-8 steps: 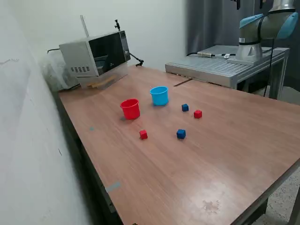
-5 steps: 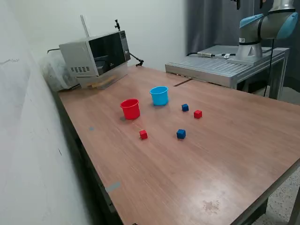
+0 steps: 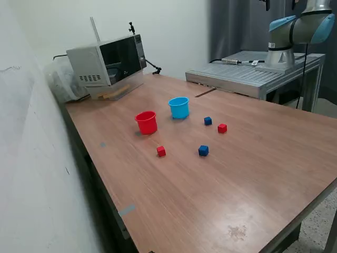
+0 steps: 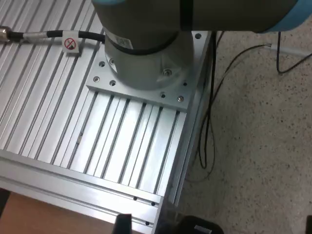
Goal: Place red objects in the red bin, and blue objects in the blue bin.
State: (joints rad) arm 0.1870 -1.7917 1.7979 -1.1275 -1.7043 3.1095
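All four cubes lay loose on the table (image 3: pixel 253 174) near the red bin (image 3: pixel 146 122) and blue bin (image 3: pixel 179 107). We could not see our pincer's opening; we judged centring squarely over one cube best.

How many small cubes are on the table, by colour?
4. One red cube sits in front of the red cup; the other red cube lies beside a blue cube near the blue cup. The second blue cube lies nearer the camera. None appears hidden.

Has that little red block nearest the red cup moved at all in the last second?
No. The red block sits the same way beside the red cup.
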